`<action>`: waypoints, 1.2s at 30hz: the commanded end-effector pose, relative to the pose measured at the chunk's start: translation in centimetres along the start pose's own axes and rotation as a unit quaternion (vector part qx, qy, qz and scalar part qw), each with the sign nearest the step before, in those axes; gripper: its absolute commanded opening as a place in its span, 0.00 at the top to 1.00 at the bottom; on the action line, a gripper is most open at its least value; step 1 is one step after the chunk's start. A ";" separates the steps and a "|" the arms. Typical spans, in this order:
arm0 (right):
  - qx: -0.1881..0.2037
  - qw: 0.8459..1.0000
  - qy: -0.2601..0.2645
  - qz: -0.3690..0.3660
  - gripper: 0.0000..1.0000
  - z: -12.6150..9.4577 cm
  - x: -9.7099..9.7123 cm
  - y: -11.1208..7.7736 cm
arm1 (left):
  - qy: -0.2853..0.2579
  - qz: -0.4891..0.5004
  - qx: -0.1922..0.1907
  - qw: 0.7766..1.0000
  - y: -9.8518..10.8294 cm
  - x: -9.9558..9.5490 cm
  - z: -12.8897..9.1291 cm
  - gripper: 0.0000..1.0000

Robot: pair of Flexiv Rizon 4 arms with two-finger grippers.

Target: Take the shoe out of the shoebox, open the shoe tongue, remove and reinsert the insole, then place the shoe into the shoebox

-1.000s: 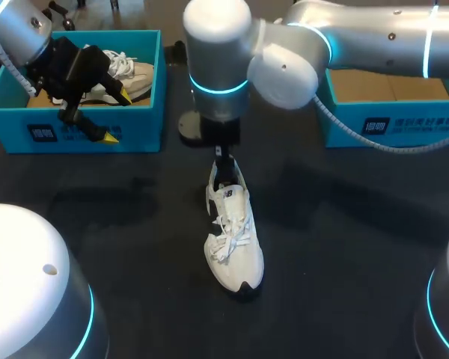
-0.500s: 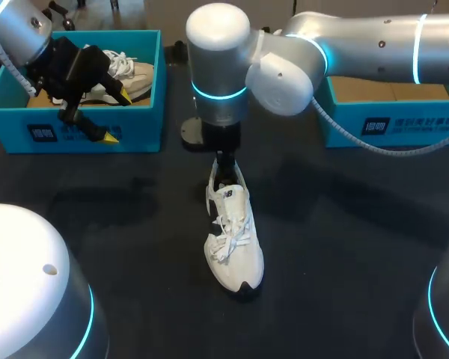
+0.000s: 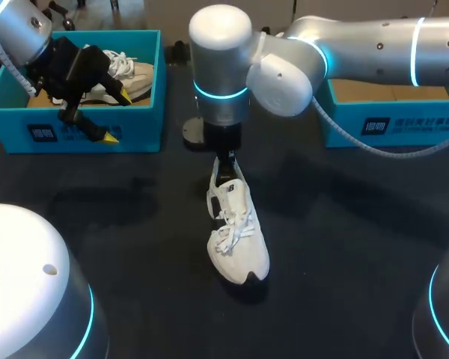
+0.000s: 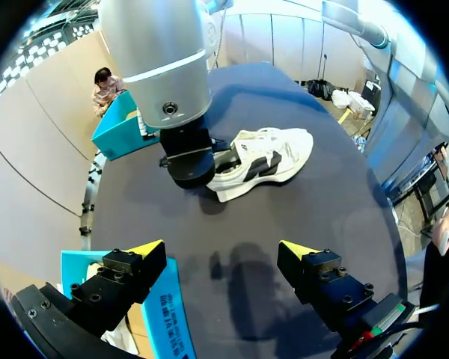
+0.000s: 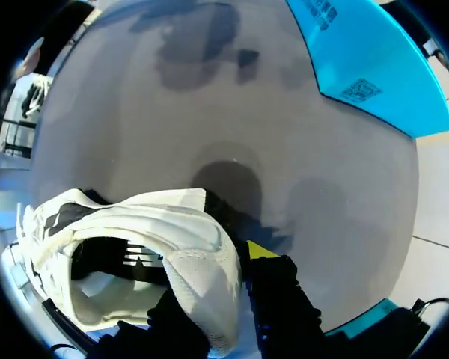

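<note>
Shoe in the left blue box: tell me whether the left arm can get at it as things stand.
Probably yes. The left gripper hangs open by the front wall of the lidless blue shoebox, the shoe lies uncovered just behind it, and nothing stands between.

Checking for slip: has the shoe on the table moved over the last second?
Yes: the shoe swung its toe slightly toward the right blue box.
</note>
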State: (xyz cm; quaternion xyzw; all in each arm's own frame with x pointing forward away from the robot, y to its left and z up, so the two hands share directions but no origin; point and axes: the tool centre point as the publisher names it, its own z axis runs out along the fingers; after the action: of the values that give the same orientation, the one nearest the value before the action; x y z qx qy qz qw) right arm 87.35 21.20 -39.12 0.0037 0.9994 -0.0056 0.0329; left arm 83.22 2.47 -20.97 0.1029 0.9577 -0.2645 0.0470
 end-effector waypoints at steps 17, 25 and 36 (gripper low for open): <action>-0.013 1.000 -0.008 -0.025 1.00 -15.6 1.3 -1.1 | 0.002 0.000 -0.001 1.000 0.0 -0.1 0.0 0.00; -0.026 0.998 -0.023 -0.043 1.00 -21.2 1.3 -0.8 | 0.002 0.000 -0.001 1.000 0.0 -0.1 0.0 0.00; -0.042 0.998 -0.022 -0.049 1.00 -24.9 0.8 -1.2 | 0.002 0.000 -0.001 1.000 0.0 -0.1 0.0 0.00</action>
State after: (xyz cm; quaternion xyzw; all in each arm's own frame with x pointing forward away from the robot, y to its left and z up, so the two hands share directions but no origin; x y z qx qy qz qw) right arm 84.96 20.70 -15.52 -0.0574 0.9966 0.0162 0.0563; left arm 83.22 2.47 -20.97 0.1029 0.9577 -0.2645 0.0470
